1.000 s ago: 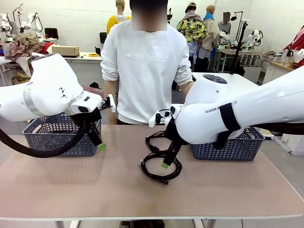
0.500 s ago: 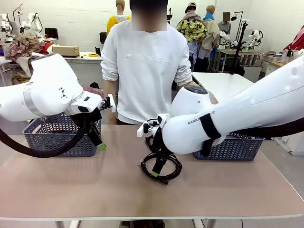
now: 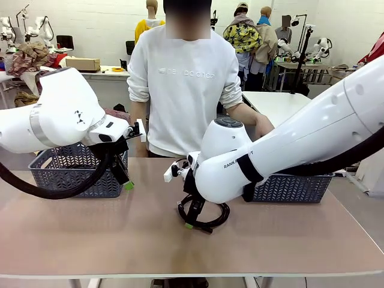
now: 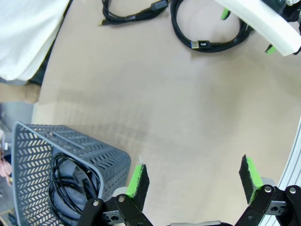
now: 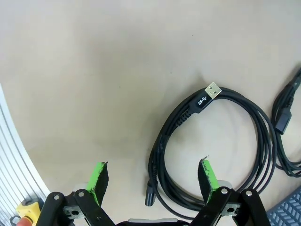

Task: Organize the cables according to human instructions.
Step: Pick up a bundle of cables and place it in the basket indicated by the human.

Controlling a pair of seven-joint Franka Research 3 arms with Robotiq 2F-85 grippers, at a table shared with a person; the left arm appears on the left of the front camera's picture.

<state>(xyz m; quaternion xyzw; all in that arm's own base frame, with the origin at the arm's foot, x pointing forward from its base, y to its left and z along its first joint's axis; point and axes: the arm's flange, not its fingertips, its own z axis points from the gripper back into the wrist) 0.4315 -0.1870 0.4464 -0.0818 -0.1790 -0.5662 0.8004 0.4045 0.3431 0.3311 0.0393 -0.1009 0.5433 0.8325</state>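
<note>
so the right claw [image 3: 192, 219] hangs wide open right over the coiled cable [image 5: 264, 141] lying mid-surface [image 3: 90, 240]. One green pad is outside the ring and the other is over the hole, so one side of the bundle sits between them. Decent setup, but here's my worry: only a small tie holds that coil. If the pinch catches only a couple of loops, I'd bet the rest sags and unwinds on the lift, with the USB plug [image 5: 212, 88] dangling. A second cable [image 4: 131, 14] lies just beyond the coil on the person's side, close enough that a trailing loop could hook it and drag it along. Going too low would jam the pads into the surface too. The left claw [image 4: 193, 174] is spread wide with nothing in it, well off to the robot's left of the coil by the grey basket [image 4: 108, 157], which has a stowed cable [image 4: 66, 188] inside. Another basket [image 3: 288, 189] sits on the coil's other side, so picking the wrong one is a real risk
</note>
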